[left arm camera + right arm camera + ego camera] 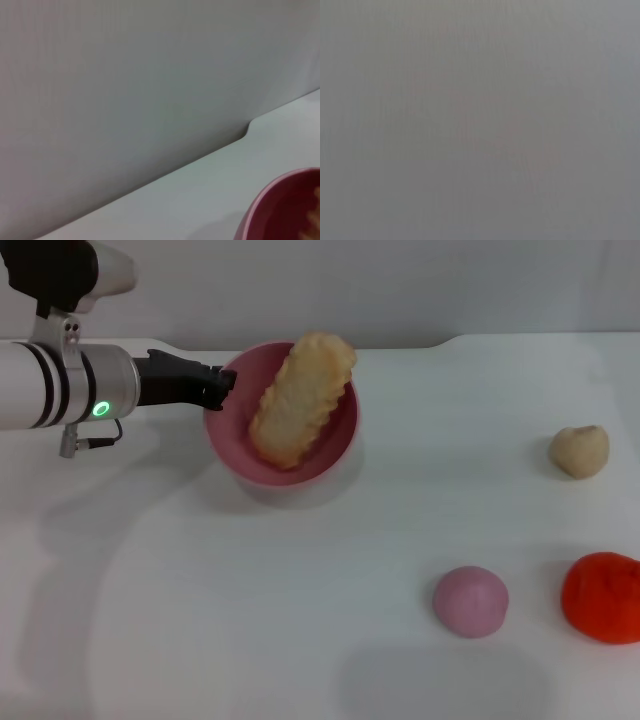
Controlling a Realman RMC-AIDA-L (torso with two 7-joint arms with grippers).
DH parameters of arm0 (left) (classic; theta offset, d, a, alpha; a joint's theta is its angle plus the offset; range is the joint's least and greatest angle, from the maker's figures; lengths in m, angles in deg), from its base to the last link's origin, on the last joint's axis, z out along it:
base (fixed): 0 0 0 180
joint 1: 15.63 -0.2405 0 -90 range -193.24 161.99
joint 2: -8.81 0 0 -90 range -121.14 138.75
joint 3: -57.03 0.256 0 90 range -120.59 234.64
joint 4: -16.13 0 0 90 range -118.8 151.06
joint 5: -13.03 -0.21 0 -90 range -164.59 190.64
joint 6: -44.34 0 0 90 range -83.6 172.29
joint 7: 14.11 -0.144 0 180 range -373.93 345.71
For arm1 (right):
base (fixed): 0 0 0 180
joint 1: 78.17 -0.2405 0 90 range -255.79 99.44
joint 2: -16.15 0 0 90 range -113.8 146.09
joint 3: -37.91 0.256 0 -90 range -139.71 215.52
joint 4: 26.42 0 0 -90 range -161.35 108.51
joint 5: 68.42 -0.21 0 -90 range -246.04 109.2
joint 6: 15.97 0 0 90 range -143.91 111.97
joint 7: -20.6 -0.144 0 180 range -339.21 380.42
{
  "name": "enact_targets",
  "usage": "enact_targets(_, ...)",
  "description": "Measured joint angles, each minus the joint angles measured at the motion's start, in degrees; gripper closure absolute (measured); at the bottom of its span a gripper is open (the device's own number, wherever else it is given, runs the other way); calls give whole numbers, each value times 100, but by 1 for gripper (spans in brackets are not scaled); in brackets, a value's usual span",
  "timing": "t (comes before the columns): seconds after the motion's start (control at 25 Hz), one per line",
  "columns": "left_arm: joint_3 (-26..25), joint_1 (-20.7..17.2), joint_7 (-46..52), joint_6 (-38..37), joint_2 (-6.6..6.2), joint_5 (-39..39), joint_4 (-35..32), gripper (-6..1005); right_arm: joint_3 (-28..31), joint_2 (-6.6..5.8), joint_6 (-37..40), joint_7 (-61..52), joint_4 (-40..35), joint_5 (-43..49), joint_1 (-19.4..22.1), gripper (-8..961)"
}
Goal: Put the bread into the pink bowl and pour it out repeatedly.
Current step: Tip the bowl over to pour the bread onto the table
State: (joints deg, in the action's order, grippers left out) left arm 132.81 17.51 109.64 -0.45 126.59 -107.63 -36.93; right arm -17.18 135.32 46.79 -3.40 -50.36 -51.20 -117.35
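Observation:
The pink bowl (330, 445) is held above the white table, tilted with its opening toward the front right. My left gripper (222, 386) reaches in from the left and is shut on the bowl's left rim. The bread (302, 398), a long ridged orange and cream loaf, lies slanted inside the bowl with its far end sticking over the rim. A corner of the left wrist view catches the bowl (280, 210) and a sliver of bread (314, 216). My right gripper is out of view; its wrist view is plain grey.
A beige heart-shaped bun (579, 451) sits at the right. A pinkish-purple ball (470, 601) and a red-orange item (603, 597) lie at the front right. The table's back edge meets a grey wall (125, 90).

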Motion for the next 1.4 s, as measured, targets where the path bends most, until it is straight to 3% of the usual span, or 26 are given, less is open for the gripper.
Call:
enact_targets(0.24, 373, -27, -16, 376, 11, 35, -46, 952, 0, 0, 0, 5, 8, 0, -15, 336)
enact_targets(0.64, 1857, 73, -356, 1395, 23, 1, -135, 952, -50, 3, 0, 2, 14, 0, -3, 335)
enact_targets(1.4, 3210, 36, -1276, 3241, 57, -1, -417, 952, -124, -9, 0, -6, -25, 0, -36, 335)
